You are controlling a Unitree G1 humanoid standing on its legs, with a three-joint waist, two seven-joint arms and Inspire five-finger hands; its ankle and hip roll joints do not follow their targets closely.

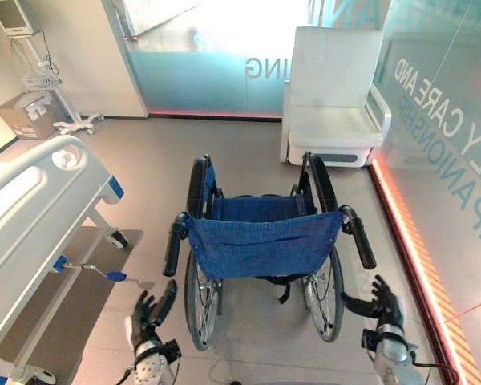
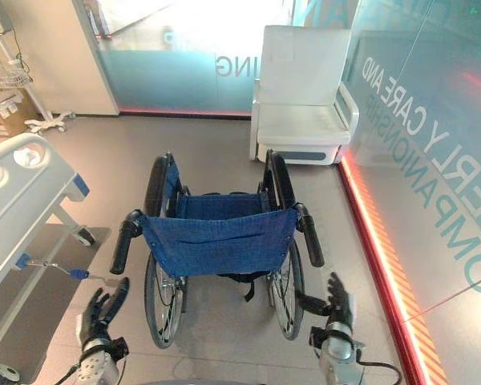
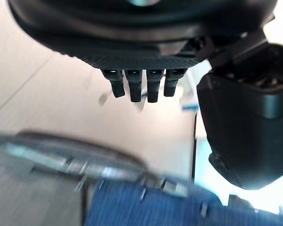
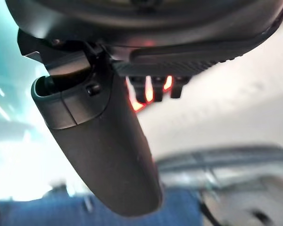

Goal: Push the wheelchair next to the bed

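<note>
Grey floor (image 1: 248, 160) carries everything. Nearest, the left hand (image 1: 150, 311) and right hand (image 1: 378, 303) hover with fingers spread, holding nothing, each just below a push handle of the wheelchair (image 1: 260, 245). It stands mid-floor, beside the bed (image 1: 32, 216) at left. Farther back sits a white armchair (image 1: 337, 96).

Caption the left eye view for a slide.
Both open hands, left hand and right hand, hang below the handles of a blue wheelchair, bed at left.
</note>
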